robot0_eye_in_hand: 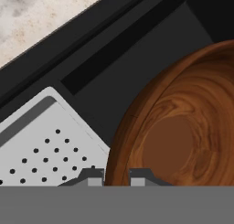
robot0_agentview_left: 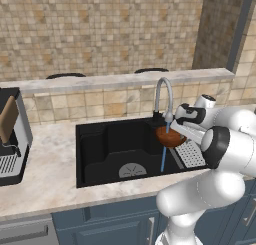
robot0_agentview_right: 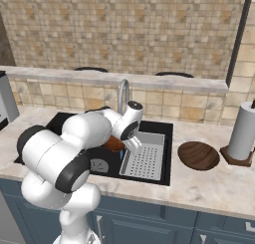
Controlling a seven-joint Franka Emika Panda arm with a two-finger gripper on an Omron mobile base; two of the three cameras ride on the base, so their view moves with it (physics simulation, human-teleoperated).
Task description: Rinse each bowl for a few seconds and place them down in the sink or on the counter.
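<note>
One reddish-brown bowl point(robot0_agentview_left: 170, 137) hangs over the right part of the black sink point(robot0_agentview_left: 100, 144), under the spout of the silver faucet point(robot0_agentview_left: 162, 91), with a thin blue stream of water falling past it. My gripper point(robot0_agentview_left: 174, 127) is shut on its rim. In the hand view the rim of this bowl point(robot0_eye_in_hand: 183, 136) sits between the two tips of the gripper point(robot0_eye_in_hand: 116, 177). In the right base view the arm partly hides the held bowl point(robot0_agentview_right: 113, 144). A second bowl point(robot0_agentview_right: 198, 155) rests on the counter point(robot0_agentview_right: 219, 188) right of the sink point(robot0_agentview_right: 60, 119).
A grey perforated tray point(robot0_agentview_right: 144, 161) lies in the right side of the basin, just below the held bowl. A paper towel roll point(robot0_agentview_right: 245, 131) stands at the far right of the counter. A coffee machine point(robot0_agentview_left: 10, 139) sits on the counter left of the sink.
</note>
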